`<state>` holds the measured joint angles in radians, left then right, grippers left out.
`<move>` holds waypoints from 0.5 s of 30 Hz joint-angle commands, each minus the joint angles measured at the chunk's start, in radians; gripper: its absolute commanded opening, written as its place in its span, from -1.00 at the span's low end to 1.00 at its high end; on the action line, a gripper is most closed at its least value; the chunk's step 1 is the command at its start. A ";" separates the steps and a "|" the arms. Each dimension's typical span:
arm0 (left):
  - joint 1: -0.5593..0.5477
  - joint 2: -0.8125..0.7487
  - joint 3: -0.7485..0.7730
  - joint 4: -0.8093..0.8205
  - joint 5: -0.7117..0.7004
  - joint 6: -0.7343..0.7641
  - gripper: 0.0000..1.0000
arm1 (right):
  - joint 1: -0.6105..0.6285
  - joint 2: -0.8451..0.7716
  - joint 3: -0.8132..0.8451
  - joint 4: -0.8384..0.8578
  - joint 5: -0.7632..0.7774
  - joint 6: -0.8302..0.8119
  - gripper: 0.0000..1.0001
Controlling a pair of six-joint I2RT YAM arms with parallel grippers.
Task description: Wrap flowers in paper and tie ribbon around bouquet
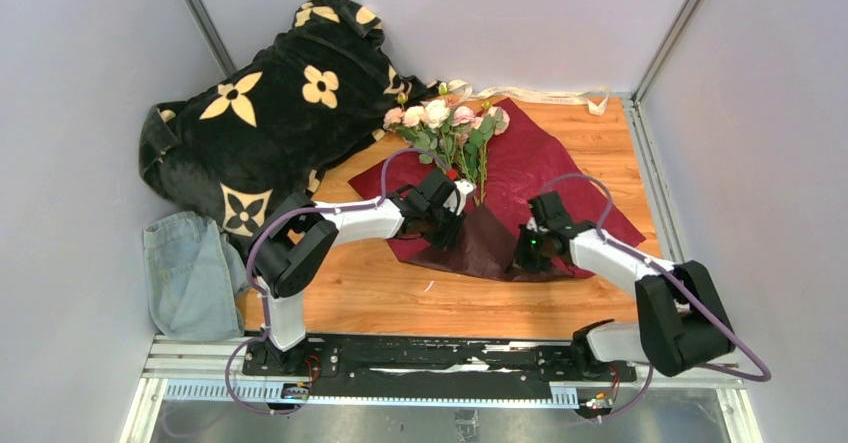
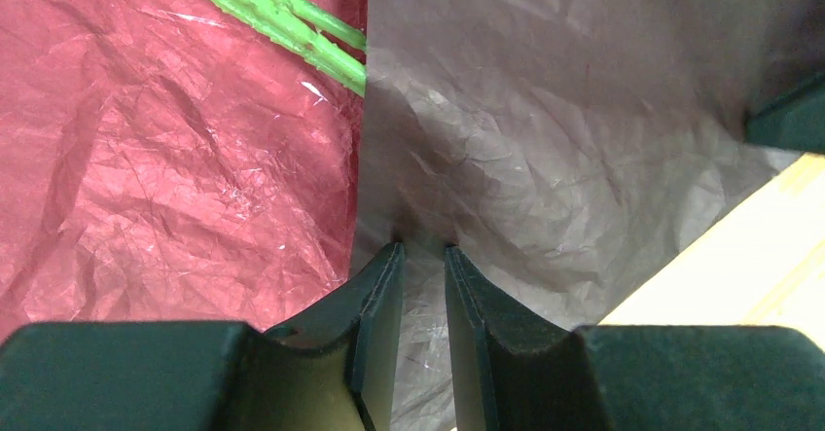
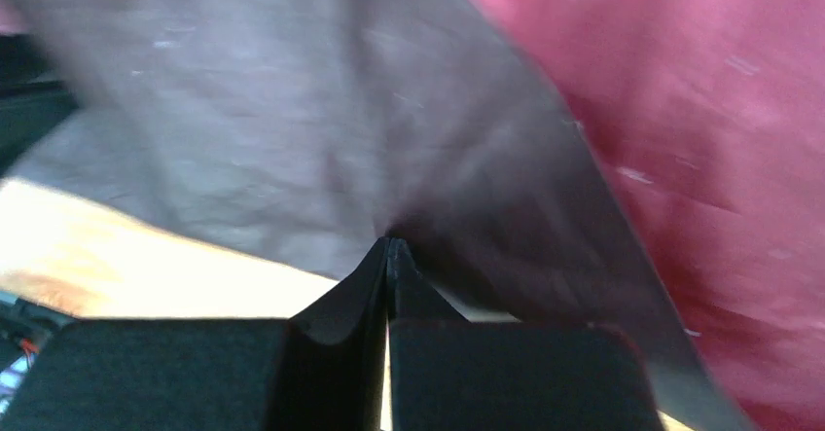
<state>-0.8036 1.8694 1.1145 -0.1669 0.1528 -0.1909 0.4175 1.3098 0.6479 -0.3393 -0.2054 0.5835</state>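
Observation:
The flowers, pink and cream roses, lie on the maroon paper with their heads at the far side; their green stems run under a folded-over flap whose dull underside faces up. My left gripper rests on the flap's left part, with paper flat beneath its narrowly parted fingers. My right gripper is shut and sweeps along the flap's near edge. The cream ribbon lies along the far edge of the table, behind the paper.
A black blanket with cream flower prints is heaped at the far left. Blue denim cloth lies at the near left. Bare wood table shows in front of the paper. Grey walls close in both sides.

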 commanded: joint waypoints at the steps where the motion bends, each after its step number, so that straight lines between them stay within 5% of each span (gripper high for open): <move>1: -0.002 0.029 -0.036 -0.067 -0.053 0.022 -0.37 | -0.159 -0.050 -0.152 0.005 -0.041 0.044 -1.00; 9: -0.002 0.024 -0.034 -0.064 -0.052 0.028 -0.37 | -0.463 -0.340 -0.284 -0.169 0.077 0.034 -1.00; 15: -0.002 0.024 -0.034 -0.066 -0.050 0.030 -0.37 | -0.488 -0.493 -0.143 -0.349 0.204 0.006 -0.95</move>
<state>-0.8047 1.8690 1.1145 -0.1669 0.1509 -0.1864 -0.0563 0.8845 0.4126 -0.5179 -0.1169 0.6212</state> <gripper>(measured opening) 0.315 0.011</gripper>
